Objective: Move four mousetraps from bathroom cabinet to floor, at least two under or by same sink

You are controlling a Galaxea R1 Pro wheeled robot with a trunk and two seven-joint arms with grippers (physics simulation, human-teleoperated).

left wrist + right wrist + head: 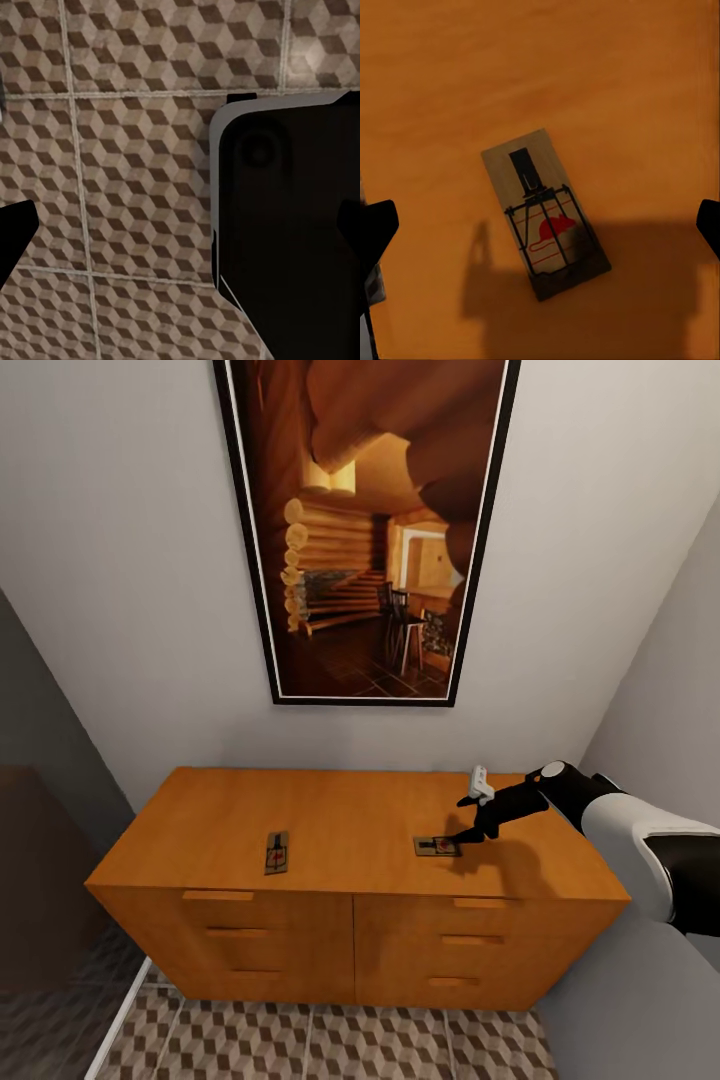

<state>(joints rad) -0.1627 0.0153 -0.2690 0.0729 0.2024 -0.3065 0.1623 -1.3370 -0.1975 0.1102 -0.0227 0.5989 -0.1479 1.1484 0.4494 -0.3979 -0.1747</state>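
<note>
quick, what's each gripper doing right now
left gripper: open, holding nothing, over the bathroom floor.
right gripper: open, empty, above a mousetrap on the cabinet.

Two mousetraps (277,852) (438,846) lie well apart on the cabinet (340,830).

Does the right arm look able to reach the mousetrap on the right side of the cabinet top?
Probably yes: the right gripper hovers just above that mousetrap, open, with bare cabinet top around it and nothing between.
</note>
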